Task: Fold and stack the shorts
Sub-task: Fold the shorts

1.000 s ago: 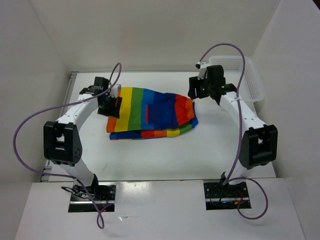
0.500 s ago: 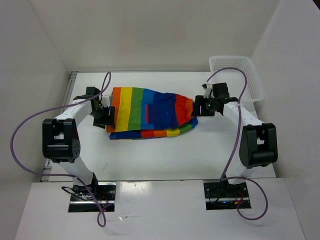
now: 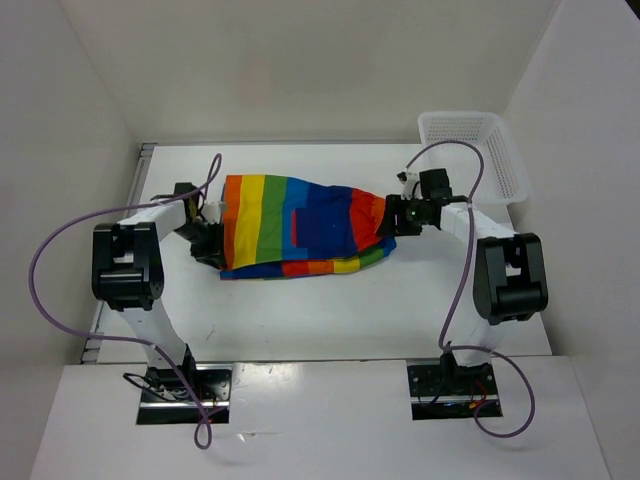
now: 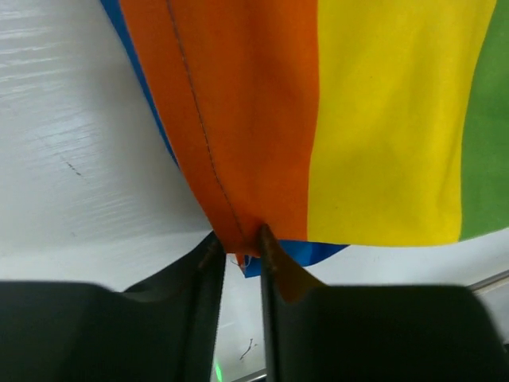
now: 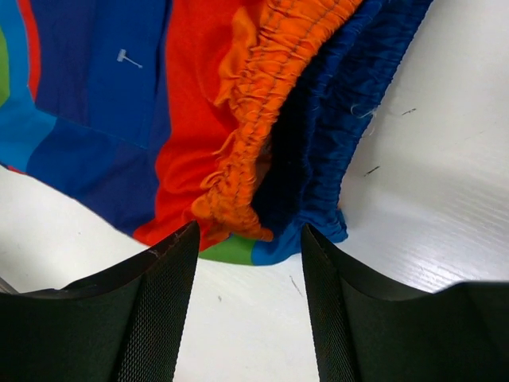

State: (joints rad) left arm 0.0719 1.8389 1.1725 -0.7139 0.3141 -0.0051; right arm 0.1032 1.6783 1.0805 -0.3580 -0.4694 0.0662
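The rainbow-striped shorts (image 3: 300, 225) lie flat in the middle of the table, orange edge to the left and gathered waistband to the right. My left gripper (image 3: 210, 245) is low at the shorts' left front corner. In the left wrist view (image 4: 238, 243) its jaws are nearly together, pinching the orange hem corner of the shorts (image 4: 358, 119). My right gripper (image 3: 390, 222) is at the right end of the shorts. In the right wrist view (image 5: 250, 239) it is open wide, with the orange and blue elastic waistband (image 5: 270, 103) just ahead of its fingers, untouched.
A white lattice basket (image 3: 470, 150) stands at the back right, close behind the right arm. White walls close in the table on the left, back and right. Purple cables loop above both arms.
Both arms have come down from above to table height at the two ends of the shorts. The left jaws have closed on the orange hem corner.
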